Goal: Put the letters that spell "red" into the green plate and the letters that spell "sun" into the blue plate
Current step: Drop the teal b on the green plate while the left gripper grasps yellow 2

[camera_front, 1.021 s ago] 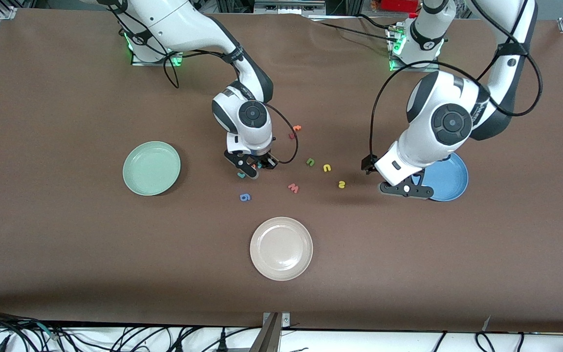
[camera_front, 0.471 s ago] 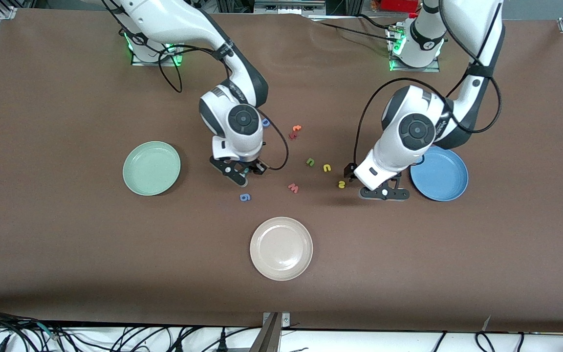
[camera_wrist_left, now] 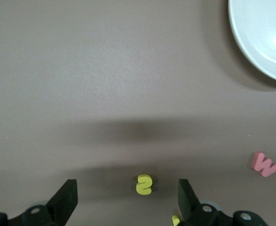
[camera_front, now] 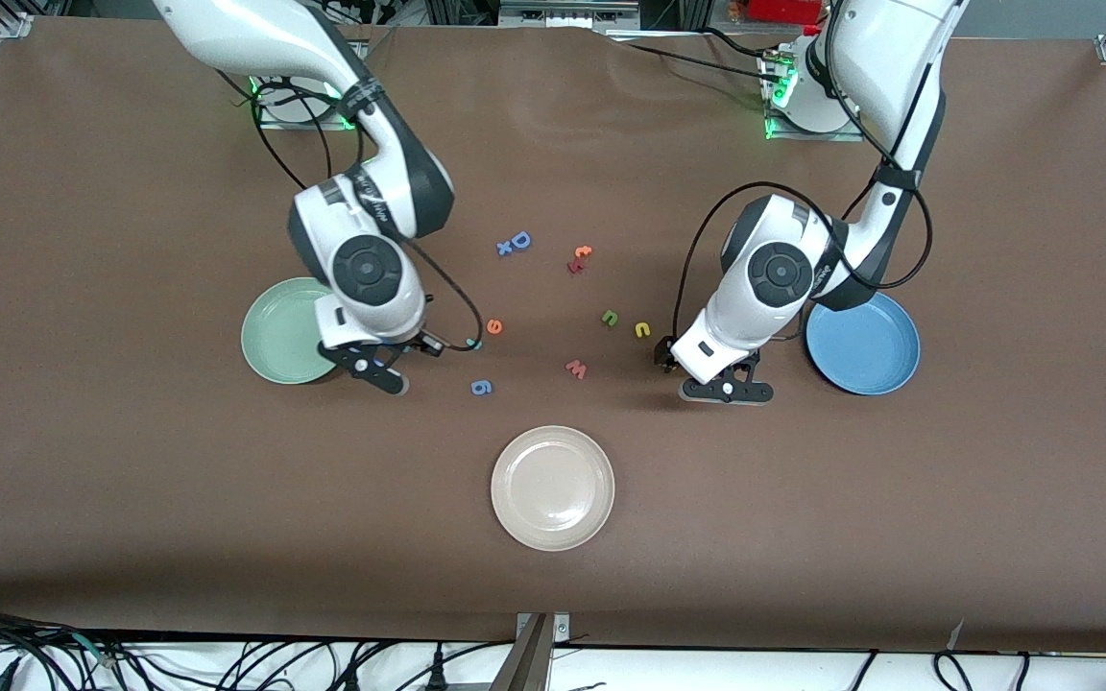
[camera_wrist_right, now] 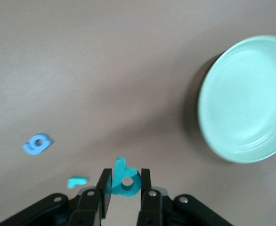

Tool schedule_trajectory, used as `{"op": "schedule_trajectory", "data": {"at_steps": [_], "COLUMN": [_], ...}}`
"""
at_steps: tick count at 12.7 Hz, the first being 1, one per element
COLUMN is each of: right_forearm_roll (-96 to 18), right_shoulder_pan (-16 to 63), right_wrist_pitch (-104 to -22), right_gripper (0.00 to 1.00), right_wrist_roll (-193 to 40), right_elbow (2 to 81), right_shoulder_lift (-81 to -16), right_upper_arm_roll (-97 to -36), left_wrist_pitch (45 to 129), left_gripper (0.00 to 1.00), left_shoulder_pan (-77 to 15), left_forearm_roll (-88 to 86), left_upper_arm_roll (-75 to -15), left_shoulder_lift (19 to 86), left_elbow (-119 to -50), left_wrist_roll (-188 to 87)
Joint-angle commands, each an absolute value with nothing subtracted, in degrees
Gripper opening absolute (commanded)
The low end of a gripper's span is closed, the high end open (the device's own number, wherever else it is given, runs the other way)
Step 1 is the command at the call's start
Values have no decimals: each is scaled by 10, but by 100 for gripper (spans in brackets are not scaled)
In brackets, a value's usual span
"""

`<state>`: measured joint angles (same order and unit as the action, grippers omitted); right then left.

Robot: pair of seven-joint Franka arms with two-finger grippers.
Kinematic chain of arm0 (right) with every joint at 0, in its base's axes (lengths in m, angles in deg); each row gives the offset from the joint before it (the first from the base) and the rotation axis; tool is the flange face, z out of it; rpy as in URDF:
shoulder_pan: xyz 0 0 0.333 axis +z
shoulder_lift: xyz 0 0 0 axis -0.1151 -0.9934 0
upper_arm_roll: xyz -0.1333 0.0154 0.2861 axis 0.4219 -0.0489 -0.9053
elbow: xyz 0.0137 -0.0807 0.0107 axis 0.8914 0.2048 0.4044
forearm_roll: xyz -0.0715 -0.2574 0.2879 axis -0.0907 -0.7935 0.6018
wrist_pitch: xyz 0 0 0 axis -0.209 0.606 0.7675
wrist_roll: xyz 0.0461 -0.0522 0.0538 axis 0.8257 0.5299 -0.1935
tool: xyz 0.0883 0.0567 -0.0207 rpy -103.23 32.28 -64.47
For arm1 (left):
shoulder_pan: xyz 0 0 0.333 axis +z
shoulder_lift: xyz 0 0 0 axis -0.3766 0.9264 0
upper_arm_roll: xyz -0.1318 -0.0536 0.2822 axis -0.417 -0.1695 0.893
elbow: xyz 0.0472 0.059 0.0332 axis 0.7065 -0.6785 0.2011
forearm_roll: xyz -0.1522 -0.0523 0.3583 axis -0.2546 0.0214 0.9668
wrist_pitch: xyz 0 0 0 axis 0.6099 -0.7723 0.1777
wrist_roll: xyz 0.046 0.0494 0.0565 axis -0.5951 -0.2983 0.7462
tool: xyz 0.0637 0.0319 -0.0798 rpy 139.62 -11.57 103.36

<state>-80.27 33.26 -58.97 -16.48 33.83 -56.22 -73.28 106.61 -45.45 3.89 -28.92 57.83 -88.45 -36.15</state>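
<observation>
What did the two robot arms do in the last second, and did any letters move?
The right hand, shut on the teal "d", carried it from the letter cluster toward the green plate. The left hand, open, swung from over the blue plate to straddle the yellow "s". The other letters and the cream plate stayed put.

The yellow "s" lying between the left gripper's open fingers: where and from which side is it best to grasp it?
Probably from straight above. The yellow "s" lies flat on the table, too thin for a side approach. The left gripper hangs over it with fingers open either side; closing them across its narrow middle, on the two outer edges, looks safest.
</observation>
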Motion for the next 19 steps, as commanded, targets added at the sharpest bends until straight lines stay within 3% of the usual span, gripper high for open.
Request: {"op": "schedule_trajectory", "data": {"at_steps": [1,5,9,14,15,17,19], "right_forearm_roll": [-792,-791,-792,-791,-791,-791,-791], "right_shoulder_pan": [300,294,274,273,273,273,273], "right_wrist_pitch": [-573,-583,-667,-686,-683,-681,-672], "right_gripper": [6,6,6,9,15,93,94], "right_wrist_roll": [-245,-313,-324,-322,-320,-315,-319], "right_elbow": [375,432,523,572,575,575,572], "right_shoulder_lift": [-535,-532,-536,-528,-526,-521,-503], "right_upper_arm_roll": [-724,-670,-667,-667,-667,-667,-668], "left_wrist_pitch": [1074,1096,1115,1123,1124,1124,1124], "left_gripper": [93,92,92,92,92,90,80], "left_shoulder_pan": [-476,-489,-493,-509,-510,-510,-510], "left_forearm_roll": [48,48,48,47,48,48,48], "left_upper_arm_roll": [-281,-261,-257,-257,-257,-257,-257], "left_shoulder_lift": [593,615,637,658,659,660,661], "left_elbow": [-883,-886,-886,-886,-886,-887,-887], "left_wrist_roll": [-353,-351,-351,-349,-349,-349,-349]}}
